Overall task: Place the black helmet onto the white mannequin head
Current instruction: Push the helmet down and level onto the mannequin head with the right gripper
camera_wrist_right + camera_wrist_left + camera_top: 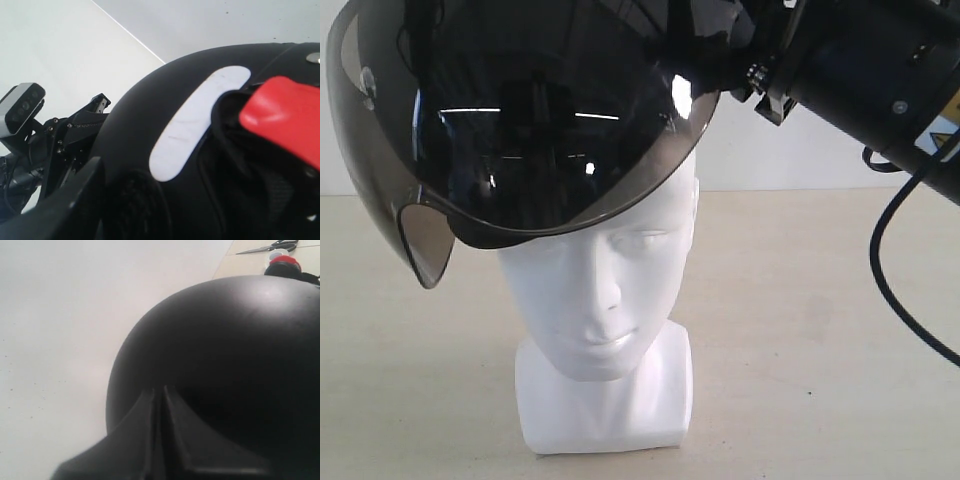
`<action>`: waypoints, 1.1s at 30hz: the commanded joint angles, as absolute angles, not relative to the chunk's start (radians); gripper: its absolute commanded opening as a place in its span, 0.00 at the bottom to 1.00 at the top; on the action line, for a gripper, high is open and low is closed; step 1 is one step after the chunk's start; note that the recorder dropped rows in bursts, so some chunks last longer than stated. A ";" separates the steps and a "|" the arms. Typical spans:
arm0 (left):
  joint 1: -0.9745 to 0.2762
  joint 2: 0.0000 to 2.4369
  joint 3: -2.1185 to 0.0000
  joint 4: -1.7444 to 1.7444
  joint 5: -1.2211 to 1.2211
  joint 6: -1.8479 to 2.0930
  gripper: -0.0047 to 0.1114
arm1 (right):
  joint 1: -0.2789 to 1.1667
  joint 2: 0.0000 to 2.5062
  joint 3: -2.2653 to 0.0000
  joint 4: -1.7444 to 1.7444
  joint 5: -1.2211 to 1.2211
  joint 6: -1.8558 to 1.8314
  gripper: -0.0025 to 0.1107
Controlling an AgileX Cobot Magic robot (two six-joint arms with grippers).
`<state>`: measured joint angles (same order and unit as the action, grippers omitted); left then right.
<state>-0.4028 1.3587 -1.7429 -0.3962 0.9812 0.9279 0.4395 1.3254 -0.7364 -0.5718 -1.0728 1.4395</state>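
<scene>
While the right claw [107, 180] clamps the matte black rounded helmet [550, 100], left claw [159, 395] closed against it, we should level it over the glossy white mannequin head [610, 270] first.

Right arm [865, 75]: black cylinder, yellow label [945, 130], black cable [890, 260] looping below; grey wrist camera [22, 107].

Plain white wall [800, 150] behind; pale beige surface [800, 350], evenly lit.

Crown of the glossy white mannequin head [605, 290] hidden behind smoky curved visor [535, 150]; above it, matte black rounded helmet [225, 365] top cropped.
</scene>
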 commanded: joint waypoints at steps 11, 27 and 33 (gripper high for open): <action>-0.406 1.373 -1.699 -0.490 1.095 0.965 0.08 | 0.416 1.271 -0.745 -0.676 -0.814 1.351 0.12; -0.406 1.373 -1.697 -0.546 1.106 0.974 0.08 | 0.416 1.238 -0.745 -0.754 -0.712 1.397 0.12; -0.406 1.373 -1.697 -0.546 1.108 0.974 0.08 | 0.416 1.238 -0.745 -0.829 -0.613 1.459 0.12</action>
<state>-0.3984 1.3527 -1.7192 -0.5468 1.0175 0.9723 0.4298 1.2346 -0.7540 -0.6965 -0.8214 1.5071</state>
